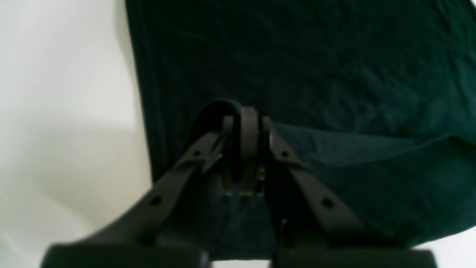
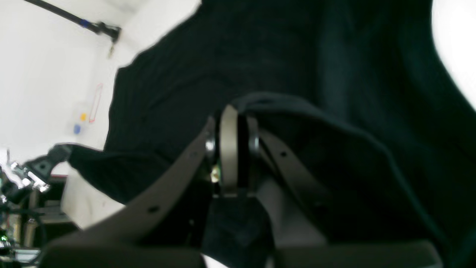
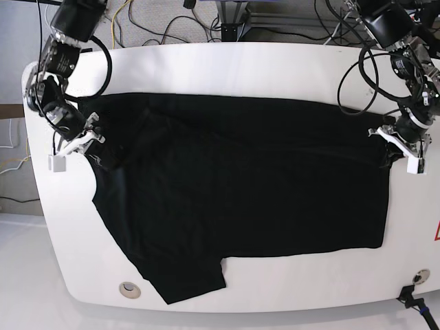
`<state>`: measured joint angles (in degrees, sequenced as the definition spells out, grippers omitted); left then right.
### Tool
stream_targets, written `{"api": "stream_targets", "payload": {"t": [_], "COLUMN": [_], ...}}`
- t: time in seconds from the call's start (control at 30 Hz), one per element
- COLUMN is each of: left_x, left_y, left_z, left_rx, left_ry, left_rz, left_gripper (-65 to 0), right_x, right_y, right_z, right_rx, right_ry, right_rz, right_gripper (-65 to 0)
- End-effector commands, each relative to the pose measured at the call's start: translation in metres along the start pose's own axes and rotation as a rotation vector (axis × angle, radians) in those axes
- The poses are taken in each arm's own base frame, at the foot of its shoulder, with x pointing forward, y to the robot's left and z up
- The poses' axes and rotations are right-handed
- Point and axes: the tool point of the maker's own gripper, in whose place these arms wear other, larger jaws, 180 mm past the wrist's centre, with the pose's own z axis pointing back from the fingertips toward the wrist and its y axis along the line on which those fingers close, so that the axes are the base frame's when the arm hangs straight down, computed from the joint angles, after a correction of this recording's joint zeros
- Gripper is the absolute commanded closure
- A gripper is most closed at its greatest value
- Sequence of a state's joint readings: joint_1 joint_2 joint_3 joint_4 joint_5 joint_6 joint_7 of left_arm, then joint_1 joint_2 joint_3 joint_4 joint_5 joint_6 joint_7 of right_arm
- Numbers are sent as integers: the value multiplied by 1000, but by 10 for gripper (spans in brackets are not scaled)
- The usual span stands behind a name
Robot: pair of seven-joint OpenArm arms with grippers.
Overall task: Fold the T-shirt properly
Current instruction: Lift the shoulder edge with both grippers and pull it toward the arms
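I see the shirt [image 3: 240,185] spread across the table [image 3: 227,69], its far part held up; my left gripper [image 3: 393,152] and right gripper [image 3: 102,152] each pinch an opposite edge; uneven pulling could let cloth slip or bunch.

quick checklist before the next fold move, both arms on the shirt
1. Left gripper jaws shut on the plain black cloth T-shirt: ok.
2. Right gripper jaws shut on cloth: ok.
3. Grips at opposite ends of the shirt, seen from the base view: ok.
4. Shirt lying flat: not ok, lower sleeve crooked, wrinkles near the right gripper.
5. Shirt fully on the white table: not ok, far part held up by both grippers.
6. Layers pinched: cannot tell.
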<state>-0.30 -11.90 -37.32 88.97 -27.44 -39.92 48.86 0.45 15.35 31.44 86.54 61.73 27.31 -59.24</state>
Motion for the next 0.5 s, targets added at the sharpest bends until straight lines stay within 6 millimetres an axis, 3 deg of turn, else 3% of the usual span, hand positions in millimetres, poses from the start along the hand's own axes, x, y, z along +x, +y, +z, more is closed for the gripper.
{"api": "stream_targets", "payload": {"t": [0.0, 0.2, 0.47], "left_x": [18, 32, 31], "left_y": [3, 6, 17], "left_z": [3, 2, -13], "left_rx": [4, 12, 0], "left_ry": [-51, -81, -65], "left_rz": [-22, -25, 33], "left_gripper": [0, 0, 0], "right_x": [21, 35, 51], "right_y": [7, -4, -9], "right_z": [-5, -28, -54], "right_rx": [30, -22, -3], "right_ry": [-44, -20, -12], "right_rz": [27, 63, 10], "right_gripper": [0, 0, 0]}}
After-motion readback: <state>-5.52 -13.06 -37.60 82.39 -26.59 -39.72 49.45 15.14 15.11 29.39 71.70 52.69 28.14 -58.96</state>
